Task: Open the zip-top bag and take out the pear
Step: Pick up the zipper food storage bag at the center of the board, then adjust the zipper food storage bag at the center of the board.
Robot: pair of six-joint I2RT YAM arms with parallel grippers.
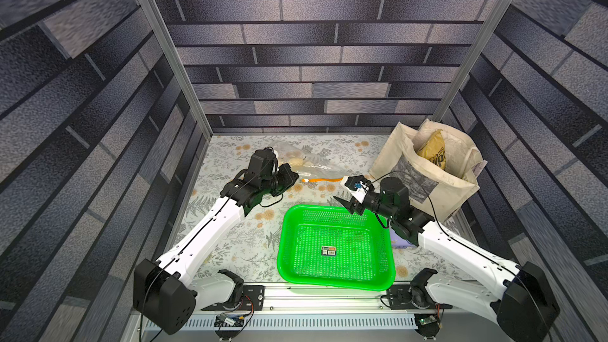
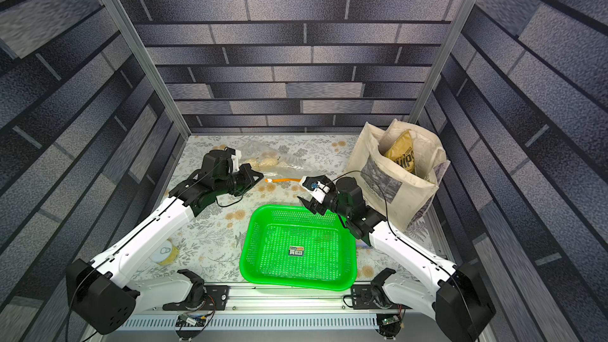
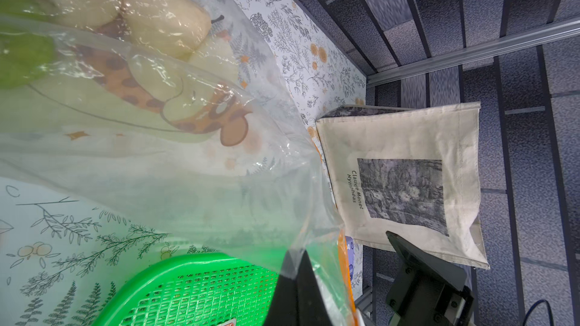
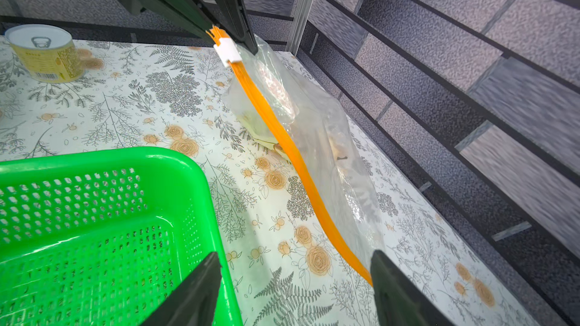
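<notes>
The tote (image 3: 408, 139) carries black print beside its grey picture, clear in the left wrist view: "Claude Monet" and under it "Nymphéas". The yellow packet (image 2: 403, 156) standing in the tote shows large dark letters "HIPS" in a top view. The sticker (image 1: 330, 251) in the basket (image 1: 283, 258) and the print and barcode on the can (image 4: 47, 54) are too small to read.
</notes>
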